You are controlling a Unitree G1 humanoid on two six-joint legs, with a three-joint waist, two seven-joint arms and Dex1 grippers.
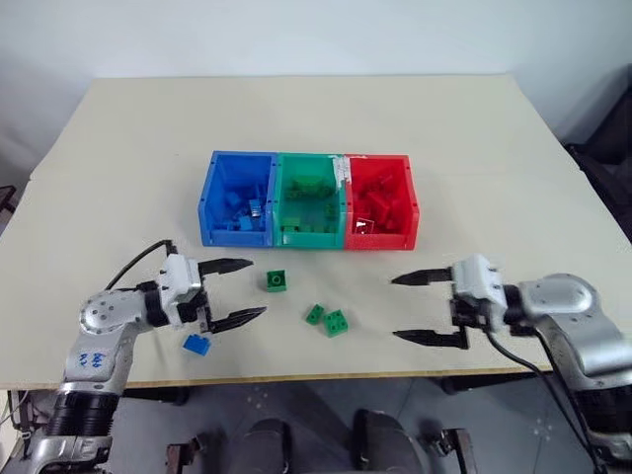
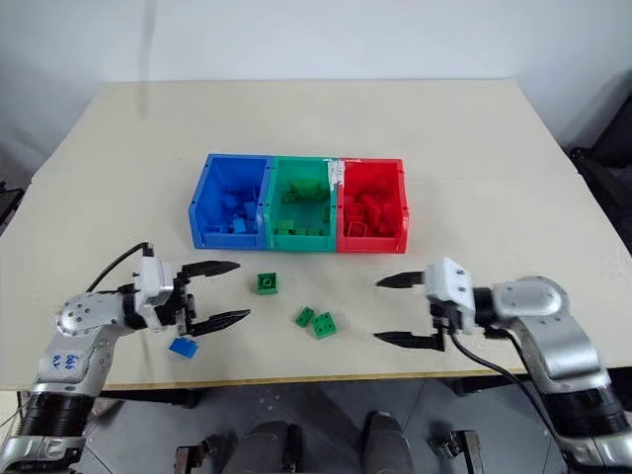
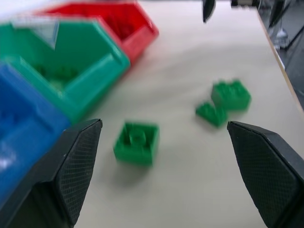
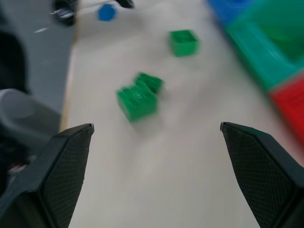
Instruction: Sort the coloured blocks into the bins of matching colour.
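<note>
Evidently both grippers hovered empty with jaws spread wide: the left gripper (image 1: 235, 290) faced the lone green block (image 1: 276, 280), the right gripper (image 1: 415, 307) stood well right of the green pair (image 1: 328, 319). That pair lay touching, so a closing grip risked catching both or flicking one across the table (image 1: 474, 138). A blue block (image 1: 197, 345) sat near the table's near edge beneath the left arm and could be knocked off. The bins (image 1: 310, 200) stood just beyond, already holding bricks.
</note>
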